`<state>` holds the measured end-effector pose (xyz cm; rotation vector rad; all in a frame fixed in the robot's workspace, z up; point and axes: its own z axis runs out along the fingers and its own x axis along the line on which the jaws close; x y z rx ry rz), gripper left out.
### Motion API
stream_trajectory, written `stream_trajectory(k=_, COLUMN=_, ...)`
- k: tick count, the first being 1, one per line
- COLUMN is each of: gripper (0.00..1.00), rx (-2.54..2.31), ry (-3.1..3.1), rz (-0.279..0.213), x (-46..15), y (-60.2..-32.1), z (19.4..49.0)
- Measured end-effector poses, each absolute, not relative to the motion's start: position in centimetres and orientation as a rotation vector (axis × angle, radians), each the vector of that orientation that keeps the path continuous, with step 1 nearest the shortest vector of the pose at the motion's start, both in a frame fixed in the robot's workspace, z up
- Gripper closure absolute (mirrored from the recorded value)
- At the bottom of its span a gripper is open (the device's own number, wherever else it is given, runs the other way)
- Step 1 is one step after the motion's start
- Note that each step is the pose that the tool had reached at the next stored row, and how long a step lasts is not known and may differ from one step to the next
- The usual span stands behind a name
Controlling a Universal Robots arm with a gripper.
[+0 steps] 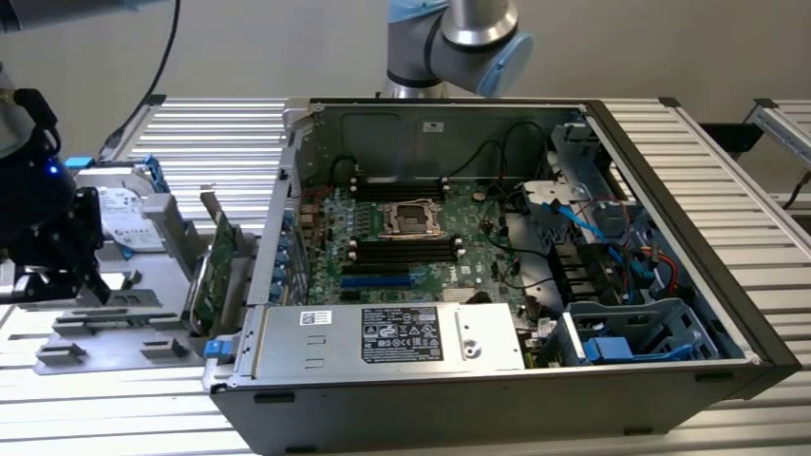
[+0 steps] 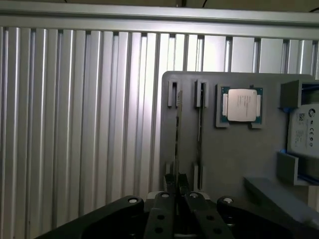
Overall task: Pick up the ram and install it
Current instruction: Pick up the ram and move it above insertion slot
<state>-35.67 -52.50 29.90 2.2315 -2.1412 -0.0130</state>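
Seemingly, the gripper (image 2: 177,183) has its jaws clamped near the middle of the ram (image 2: 179,124), which is held on edge above the slot nearest the grey tray's (image 2: 234,154) edge, beside a second memory stick (image 2: 200,124).

Beside and beyond gripper (image 2: 177,185): ribbed aluminium table (image 2: 75,124), slats running away from it. Bright glare streaks along slats, light soft and even. Plain pale wall (image 1: 254,47) rises behind table, well past gripper. Second slatted table (image 1: 785,123) stands well apart, at exterior view's right.
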Motion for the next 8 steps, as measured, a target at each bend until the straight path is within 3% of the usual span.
stream_trajectory(k=8, gripper=0.86, rx=2.246, ry=-2.126, rz=-0.033, x=-33.6, y=-52.5, z=32.2)
